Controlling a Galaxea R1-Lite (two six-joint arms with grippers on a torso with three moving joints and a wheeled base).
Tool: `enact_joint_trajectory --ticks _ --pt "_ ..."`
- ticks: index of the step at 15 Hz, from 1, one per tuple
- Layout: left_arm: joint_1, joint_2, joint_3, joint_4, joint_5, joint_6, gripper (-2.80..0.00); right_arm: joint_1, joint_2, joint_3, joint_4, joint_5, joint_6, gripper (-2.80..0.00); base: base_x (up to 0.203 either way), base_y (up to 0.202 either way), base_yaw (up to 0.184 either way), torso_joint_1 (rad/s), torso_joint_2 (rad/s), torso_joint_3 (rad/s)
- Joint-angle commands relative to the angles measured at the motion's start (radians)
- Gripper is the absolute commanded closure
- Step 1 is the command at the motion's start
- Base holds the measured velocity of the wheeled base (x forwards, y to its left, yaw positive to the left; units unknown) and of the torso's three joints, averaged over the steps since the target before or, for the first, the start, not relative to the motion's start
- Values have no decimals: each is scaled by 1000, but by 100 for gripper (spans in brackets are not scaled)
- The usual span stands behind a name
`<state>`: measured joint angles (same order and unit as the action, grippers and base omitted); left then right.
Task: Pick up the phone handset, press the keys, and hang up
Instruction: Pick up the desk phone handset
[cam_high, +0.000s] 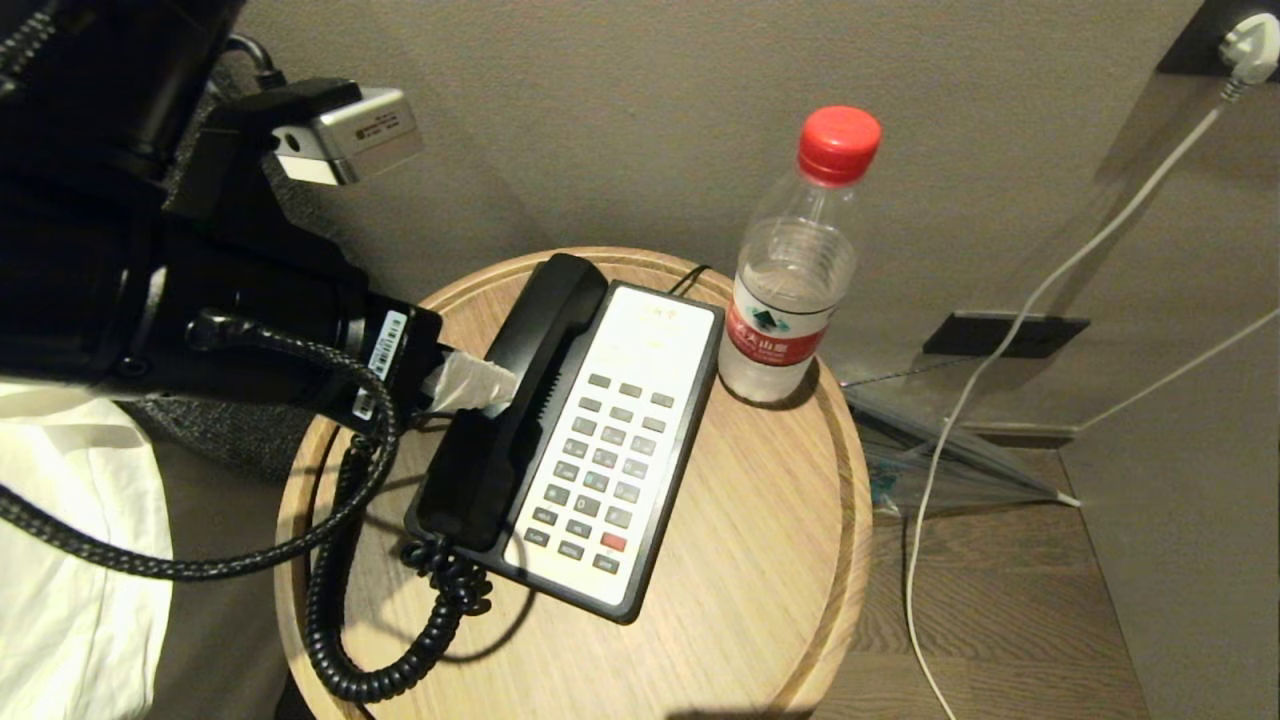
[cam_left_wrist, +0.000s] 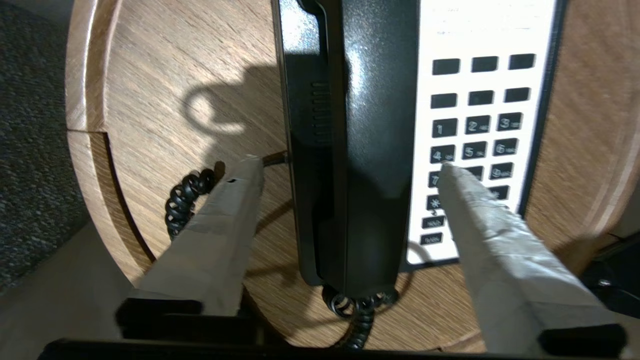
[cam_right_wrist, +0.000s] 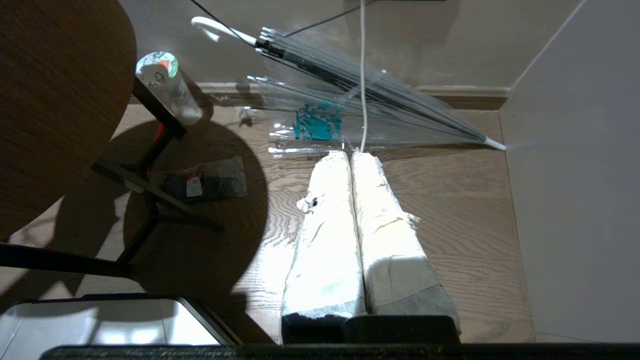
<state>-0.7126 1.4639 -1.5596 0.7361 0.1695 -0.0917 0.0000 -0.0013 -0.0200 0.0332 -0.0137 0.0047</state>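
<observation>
Left gripper (cam_left_wrist: 345, 167) hangs w/ fingers spread wide, one each side of the phone handset (cam_left_wrist: 372, 150), not touching it. Handset lies in its cradle beside the keys (cam_high: 600, 465) on round wooden table (cam_high: 760, 560). Right gripper (cam_right_wrist: 350, 155) is clenched over the floor, well apart.

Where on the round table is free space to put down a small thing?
The round table is bare between the phone base and its rim on the robot's right, and in front of the phone. Crowded: the water bottle stands behind, the coiled cord loops on the left, where the left gripper straddles the handset.
</observation>
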Motion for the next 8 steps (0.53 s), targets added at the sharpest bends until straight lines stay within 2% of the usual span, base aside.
enact_joint_trajectory --ticks 1,4,6,8 --pt "-10 15 4 3 7 3 -280 0 1 0 1 0 0 0 0 0 0 0 0 0" --pt "-18 16 21 5 24 66 -280 0 1 0 1 0 0 0 0 0 0 0 0 0" --pt "-18 17 24 5 37 75 -280 0 1 0 1 0 0 0 0 0 0 0 0 0" --pt "-48 21 30 6 42 113 -280 0 1 0 1 0 0 0 0 0 0 0 0 0"
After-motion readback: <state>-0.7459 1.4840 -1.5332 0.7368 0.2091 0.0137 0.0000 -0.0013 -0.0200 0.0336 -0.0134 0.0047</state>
